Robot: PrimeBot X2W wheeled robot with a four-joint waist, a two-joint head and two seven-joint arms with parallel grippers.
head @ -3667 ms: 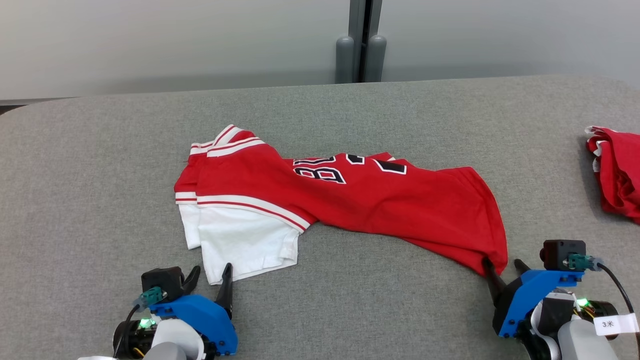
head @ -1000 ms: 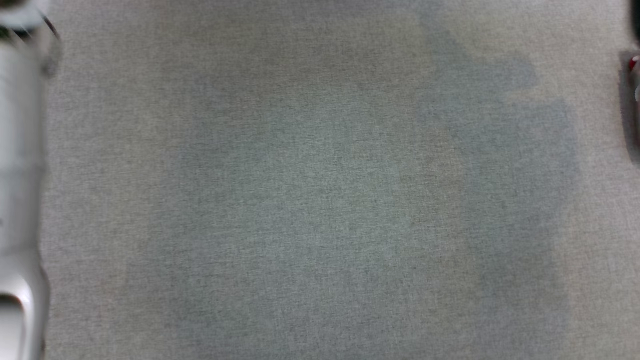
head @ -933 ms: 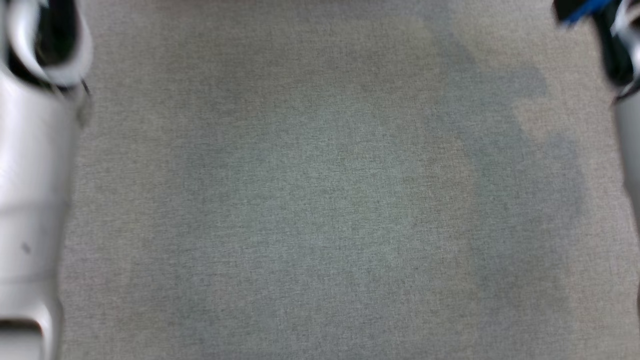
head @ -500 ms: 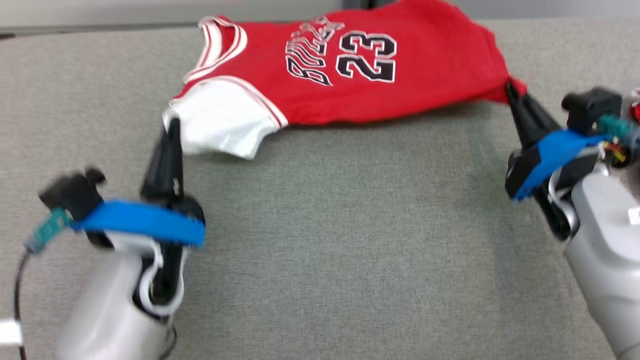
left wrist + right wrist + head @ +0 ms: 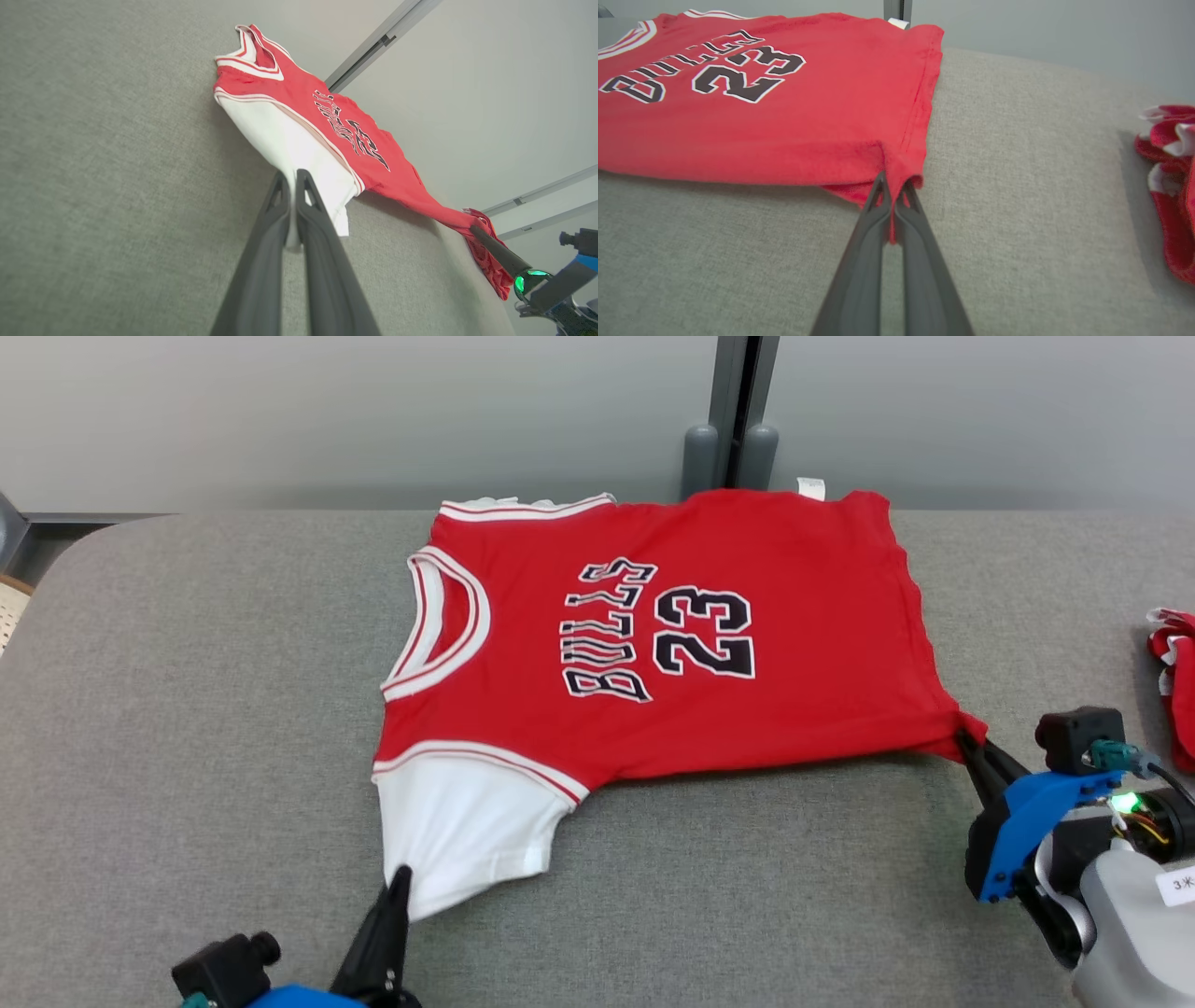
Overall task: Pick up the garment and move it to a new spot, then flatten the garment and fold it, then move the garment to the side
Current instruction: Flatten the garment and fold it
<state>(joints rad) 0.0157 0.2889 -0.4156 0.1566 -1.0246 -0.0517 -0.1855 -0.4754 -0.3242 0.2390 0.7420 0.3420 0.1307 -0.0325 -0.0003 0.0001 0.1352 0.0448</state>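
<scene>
garment (image 5: 653, 644): spread flat, centre of table (image 5: 187, 709) by far edge | left gripper (image 5: 399, 877): pinching white sleeve (image 5: 467, 831) | right gripper (image 5: 963, 739): pinching hem corner (image 5: 945, 728) | handling: probably light, limp, sags; hold corners

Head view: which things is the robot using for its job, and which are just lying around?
For the job:
red jersey, spread out
left hand, pinching its white sleeve
right hand, pinching its bottom corner

Just lying about:
second red garment, bunched at the right of the grey table
grey posts behind the table
</scene>
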